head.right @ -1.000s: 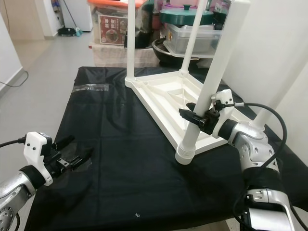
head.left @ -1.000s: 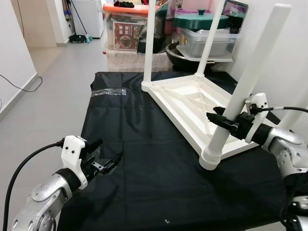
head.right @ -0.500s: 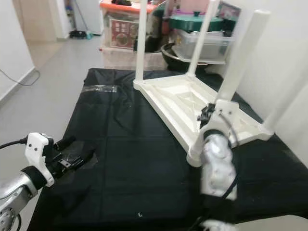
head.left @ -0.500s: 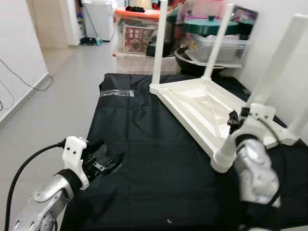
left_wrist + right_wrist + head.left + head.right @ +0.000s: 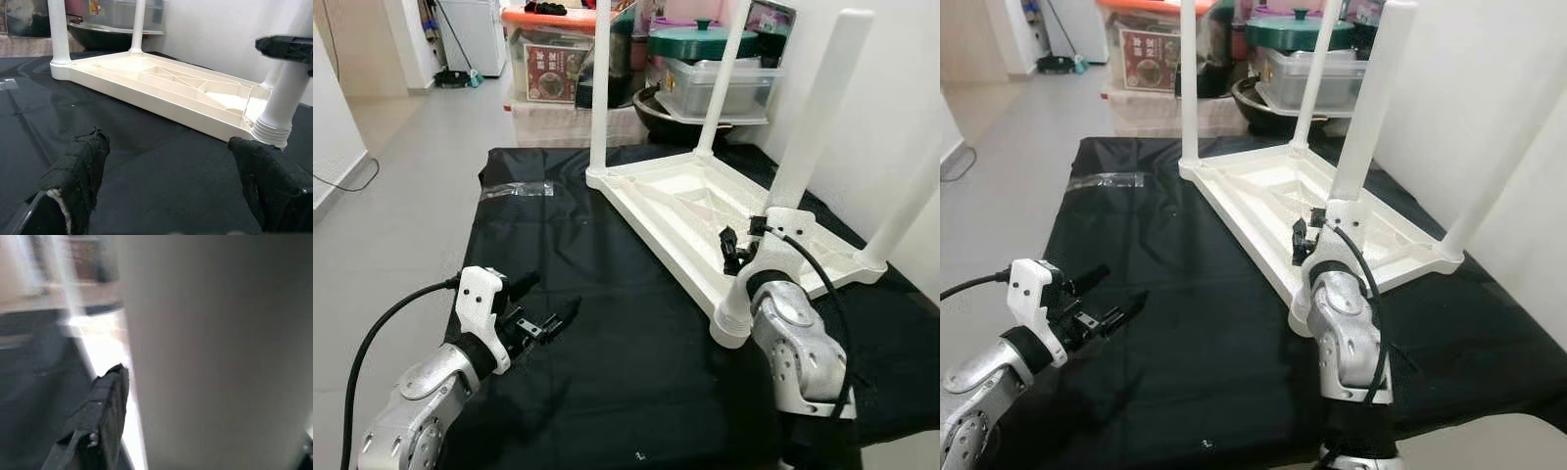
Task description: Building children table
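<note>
Right pincer (image 5: 736,253): wrapping the near white plastic leg (image 5: 808,147) low down, just above its ribbed collar. In the right wrist view one black finger (image 5: 100,421) is lying against the pale tube; fingers clamped on the leg, as far as I can judge. The right wrist view is blurring.

Left pincer (image 5: 540,315): resting on the black cloth (image 5: 578,245), fingers (image 5: 80,171) spread apart, gripping nothing, pointing toward the work.

The upside-down white plastic children's table (image 5: 705,211) is lying tabletop-down on the cloth-covered desk, toward my right. Four legs are pointing up: two far ones (image 5: 600,88) at the back corners, the near one I am holding, and another at the far right corner (image 5: 911,211).

Behind the desk: stacked clear plastic storage boxes (image 5: 720,88), a green-lidded pot (image 5: 700,41), grey tiled floor (image 5: 401,166) to my left.

Risks, as I am judging them: the leg may not be fully seated in its socket; pushing off-axis could cross it, or tip the table. The tabletop is free to slide on the cloth since my left pincer is not bracing it. Smooth tube could slip in my grip.
</note>
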### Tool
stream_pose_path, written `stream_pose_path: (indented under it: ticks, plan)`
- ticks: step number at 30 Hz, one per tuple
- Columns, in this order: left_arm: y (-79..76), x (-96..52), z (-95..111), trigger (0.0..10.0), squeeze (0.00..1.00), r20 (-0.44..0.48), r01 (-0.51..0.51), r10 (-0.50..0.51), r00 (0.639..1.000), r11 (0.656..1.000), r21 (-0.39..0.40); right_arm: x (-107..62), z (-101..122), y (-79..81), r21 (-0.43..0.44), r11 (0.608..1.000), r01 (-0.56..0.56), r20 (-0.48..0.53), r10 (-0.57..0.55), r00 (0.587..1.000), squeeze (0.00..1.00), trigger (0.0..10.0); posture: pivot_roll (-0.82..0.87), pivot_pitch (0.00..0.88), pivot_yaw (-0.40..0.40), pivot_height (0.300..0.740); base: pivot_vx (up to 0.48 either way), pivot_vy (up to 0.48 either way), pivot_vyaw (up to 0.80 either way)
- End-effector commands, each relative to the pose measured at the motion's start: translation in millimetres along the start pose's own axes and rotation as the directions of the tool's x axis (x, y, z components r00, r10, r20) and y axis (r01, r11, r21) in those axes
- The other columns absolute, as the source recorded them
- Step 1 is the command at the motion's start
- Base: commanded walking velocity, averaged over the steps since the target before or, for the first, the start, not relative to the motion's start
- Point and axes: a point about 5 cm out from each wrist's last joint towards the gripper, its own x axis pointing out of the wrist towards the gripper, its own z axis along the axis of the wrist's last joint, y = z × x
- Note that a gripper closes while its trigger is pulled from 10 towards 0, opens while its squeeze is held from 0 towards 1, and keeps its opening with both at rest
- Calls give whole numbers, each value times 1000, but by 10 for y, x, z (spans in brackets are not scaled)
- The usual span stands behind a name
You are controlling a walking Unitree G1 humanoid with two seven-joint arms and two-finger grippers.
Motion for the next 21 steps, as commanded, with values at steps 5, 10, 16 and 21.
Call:
stream_pose_path:
  ticks: [5,10,16,21]
  plan:
    - [0,41,-40,10000,0,-7,1,-1,1000,1000,-1,-53,50,-280,20,880,-475,58,473,879,0,10000,40,0,-92,740,0,0,0]
    - [8,52,-37,10000,0,-6,4,-4,1000,1000,2,-37,-18,-344,12,821,-571,-35,571,820,0,10000,46,0,-95,740,0,0,0]
    - [11,55,-40,10000,0,-7,0,0,1000,1000,11,162,-189,-263,-17,755,-656,-149,646,748,0,8196,68,0,-111,740,0,0,0]
    - [39,17,-23,10000,0,-5,-15,15,1000,1000,23,275,-123,-260,-8,758,-652,-78,649,757,0,0,83,0,-122,740,0,0,0]
